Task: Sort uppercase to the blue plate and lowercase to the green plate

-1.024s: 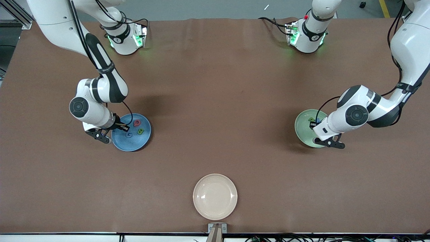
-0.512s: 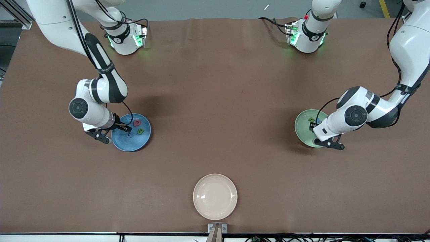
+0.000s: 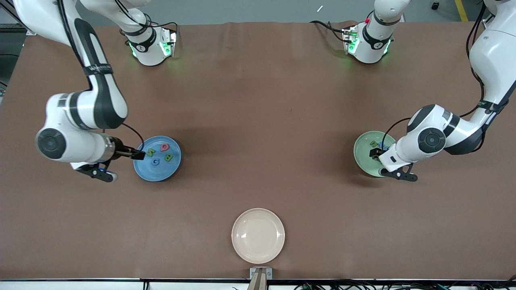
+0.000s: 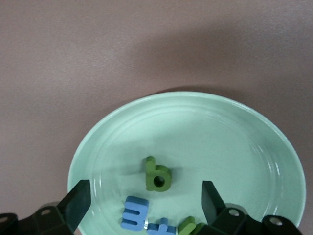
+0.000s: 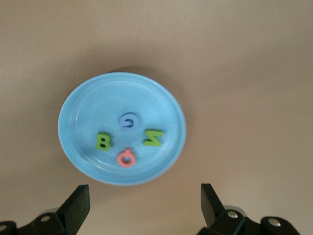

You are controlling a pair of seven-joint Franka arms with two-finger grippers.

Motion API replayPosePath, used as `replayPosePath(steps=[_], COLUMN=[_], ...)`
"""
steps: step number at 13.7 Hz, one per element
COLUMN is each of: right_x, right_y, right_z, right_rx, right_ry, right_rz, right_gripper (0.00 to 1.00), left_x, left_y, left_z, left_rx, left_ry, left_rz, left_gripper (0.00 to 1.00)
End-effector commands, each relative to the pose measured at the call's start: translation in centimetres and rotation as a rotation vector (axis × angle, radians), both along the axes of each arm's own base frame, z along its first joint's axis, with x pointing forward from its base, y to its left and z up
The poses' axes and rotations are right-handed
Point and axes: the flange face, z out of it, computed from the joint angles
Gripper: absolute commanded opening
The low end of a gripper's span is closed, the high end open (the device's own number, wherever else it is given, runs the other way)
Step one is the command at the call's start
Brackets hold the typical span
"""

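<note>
We see the blue plate (image 5: 122, 128), round, shallow and faintly speckled, lying on the brown worktop (image 3: 258, 100) toward the right arm's end. Four uppercase letters lie flat in it, apart from one another: a red Q (image 5: 126, 157), a green N (image 5: 153, 137), a green B (image 5: 102, 141) and a blue G (image 5: 128, 120). The right claw (image 5: 142, 205) hangs above the worktop just beside the plate's rim, at the rim's side toward the right arm's end; its jaws are spread wide and hold nothing, and the whole plate shows between its fingers (image 5: 78, 203) in the right wrist view.

We see the pale mint green plate (image 4: 234, 142) toward the left arm's end. The left claw (image 4: 144, 205) hangs low over it, jaws spread wide and empty. Below the claw lies a green b-like letter (image 4: 157, 175) with a round hole. Closer under the claw we note a blue three-pronged piece (image 4: 135, 213), a second blue piece (image 4: 161, 228) partly cut off, and a green piece (image 4: 188, 225) of which only an edge shows.

A cream plate (image 3: 258, 235) sits on the worktop well apart from both claws.
</note>
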Motion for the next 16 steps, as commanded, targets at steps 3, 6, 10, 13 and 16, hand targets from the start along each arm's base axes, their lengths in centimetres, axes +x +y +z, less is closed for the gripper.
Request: replayPosePath(steps=[3, 6, 10, 13, 16], right_x=[2.0, 1.8, 1.6, 1.6, 1.5], right_y=[-7.1, -10.3, -10.3, -9.9, -9.6], right_z=[8.4, 11.8, 15.9, 18.3, 19.8], right_rx=[0.056, 0.068, -0.002, 0.003, 0.004], right_ry=[-0.017, -0.016, -0.017, -0.044, -0.074], right_rz=[0.15, 0.162, 0.184, 0.186, 0.189], right_gripper=[1.0, 1.0, 1.0, 1.0, 1.0], left_x=[0.4, 0.7, 1.5, 1.8, 1.6], left_y=[0.9, -0.6, -1.8, -3.7, -4.8], left_z=[1.8, 3.1, 4.1, 5.6, 7.0], left_rx=[0.006, -0.028, -0.058, -0.103, -0.12], left_ry=[0.039, 0.065, 0.135, 0.151, 0.147], left_rz=[0.012, 0.037, 0.041, 0.05, 0.061], left_gripper=[1.0, 1.0, 0.99, 0.99, 0.98])
